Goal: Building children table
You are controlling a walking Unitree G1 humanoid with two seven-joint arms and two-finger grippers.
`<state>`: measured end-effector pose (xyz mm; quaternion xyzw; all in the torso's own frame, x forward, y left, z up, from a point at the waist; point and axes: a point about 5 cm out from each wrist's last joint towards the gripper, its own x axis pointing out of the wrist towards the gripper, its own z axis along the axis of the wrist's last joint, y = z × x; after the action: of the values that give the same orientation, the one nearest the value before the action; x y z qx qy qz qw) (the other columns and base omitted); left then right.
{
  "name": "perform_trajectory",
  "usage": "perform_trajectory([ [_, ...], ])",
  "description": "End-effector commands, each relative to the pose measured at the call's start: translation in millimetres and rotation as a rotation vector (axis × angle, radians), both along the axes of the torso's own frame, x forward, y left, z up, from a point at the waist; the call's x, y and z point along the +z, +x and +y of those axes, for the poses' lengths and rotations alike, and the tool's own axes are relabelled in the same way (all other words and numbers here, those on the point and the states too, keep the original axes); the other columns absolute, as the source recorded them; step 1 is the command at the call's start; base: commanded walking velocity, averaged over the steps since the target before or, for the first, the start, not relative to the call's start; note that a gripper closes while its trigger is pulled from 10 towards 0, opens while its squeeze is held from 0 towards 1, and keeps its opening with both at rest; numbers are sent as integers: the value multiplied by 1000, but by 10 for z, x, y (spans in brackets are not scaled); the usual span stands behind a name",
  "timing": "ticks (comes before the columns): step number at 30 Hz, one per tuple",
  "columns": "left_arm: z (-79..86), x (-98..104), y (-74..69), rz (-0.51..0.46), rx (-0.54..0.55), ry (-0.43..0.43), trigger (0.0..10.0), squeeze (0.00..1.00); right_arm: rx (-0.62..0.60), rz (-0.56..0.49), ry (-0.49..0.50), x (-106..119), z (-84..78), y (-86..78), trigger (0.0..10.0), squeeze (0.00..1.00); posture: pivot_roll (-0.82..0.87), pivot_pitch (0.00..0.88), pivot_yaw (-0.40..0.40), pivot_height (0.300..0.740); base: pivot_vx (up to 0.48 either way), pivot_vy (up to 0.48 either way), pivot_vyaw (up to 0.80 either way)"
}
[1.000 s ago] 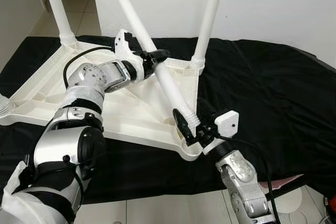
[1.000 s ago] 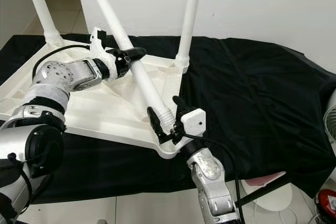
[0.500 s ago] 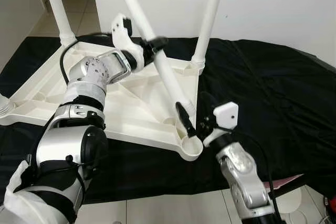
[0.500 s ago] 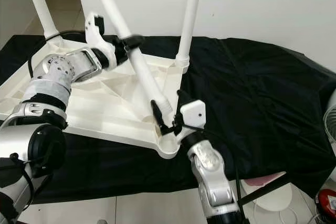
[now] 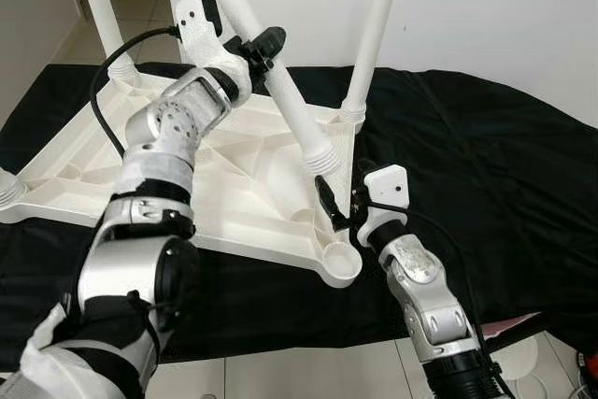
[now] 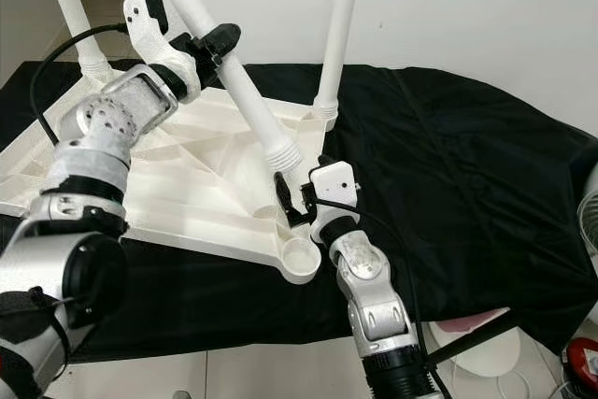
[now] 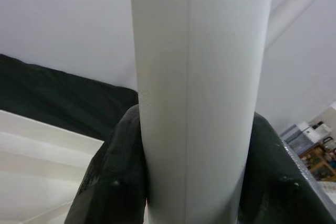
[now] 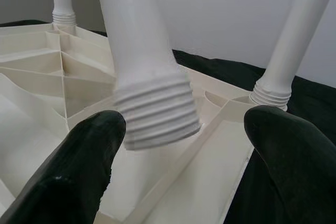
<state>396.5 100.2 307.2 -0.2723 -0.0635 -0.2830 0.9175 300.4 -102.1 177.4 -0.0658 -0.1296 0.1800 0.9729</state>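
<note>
Right claw: (image 5: 338, 205) fingers spread wide, holding nothing; it sits just above the near corner of the tabletop, its fingers (image 8: 79, 166) either side of the leg's threaded end without touching it.
Socket: (image 5: 340, 263) the round cup at the tabletop's near corner stands unfilled, just below the right claw.
Tabletop: (image 5: 224, 203) white, upside down, ribbed underside up, lying on a black cloth (image 5: 467, 175) spread over a raised work table.
Loose leg: (image 5: 280, 91) white tube, tilted, threaded end (image 5: 318, 151) lowest; that end hangs above the tabletop near the unfilled socket, short of it and touching nothing.
Left claw: (image 5: 257, 49) clamped around the leg partway up the shaft, carrying its whole weight; in the left wrist view both fingers (image 7: 113, 182) press the tube.
Fitted legs: one (image 5: 374, 35) stands upright in the far corner on the right, another (image 5: 103, 16) in the far corner on the left; a third base (image 5: 7, 189) shows at the picture's left edge.
Progress: judging by this, three corners are done; what remains is steering the thread into the near socket and turning it tight.
</note>
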Motion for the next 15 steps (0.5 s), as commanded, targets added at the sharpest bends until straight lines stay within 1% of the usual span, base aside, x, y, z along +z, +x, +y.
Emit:
perform_trajectory([
  [1, -92, 29, -47, -62, 11, 43, 10000, 0, -3, 22, -22, -7, 13, 42, 10000, 0, 11, 42, -57, 740, 0, 0, 0],
  [2, -92, 29, -47, -62, 11, 43, 10000, 0, -3, 22, -22, -7, 13, 42, 10000, 0, 11, 42, -57, 740, 0, 0, 0],
  [4, -200, -6, -103, -105, 19, 87, 10000, 0, -5, 24, -31, 55, 16, 96, 10000, 0, 11, 46, -68, 740, 0, 0, 0],
  [5, -200, -6, -103, -105, 19, 87, 10000, 0, -5, 24, -31, 55, 16, 96, 10000, 0, 11, 46, -68, 740, 0, 0, 0],
  [7, -281, -37, -142, -135, 33, 125, 10000, 0, -20, 38, -50, 91, -8, 167, 10000, 0, 13, 45, -78, 740, 0, 0, 0],
  [8, -281, -37, -142, -135, 33, 125, 10000, 0, -20, 38, -50, 91, -8, 167, 10000, 0, 13, 45, -78, 740, 0, 0, 0],
  [10, -373, -53, -196, -166, 36, 154, 10000, 0, -27, 65, -67, 106, -27, 239, 10000, 0, 12, 44, -93, 740, 0, 0, 0],
  [13, -409, -55, -221, -178, 33, 159, 10000, 0, -26, 76, -74, 111, -32, 263, 10000, 0, 14, 43, -96, 740, 0, 0, 0],
  [15, -512, -60, -281, -207, 36, 191, 10000, 0, -21, 90, -98, 136, -27, 348, 10000, 0, 21, 43, -108, 740, 0, 0, 0],
])
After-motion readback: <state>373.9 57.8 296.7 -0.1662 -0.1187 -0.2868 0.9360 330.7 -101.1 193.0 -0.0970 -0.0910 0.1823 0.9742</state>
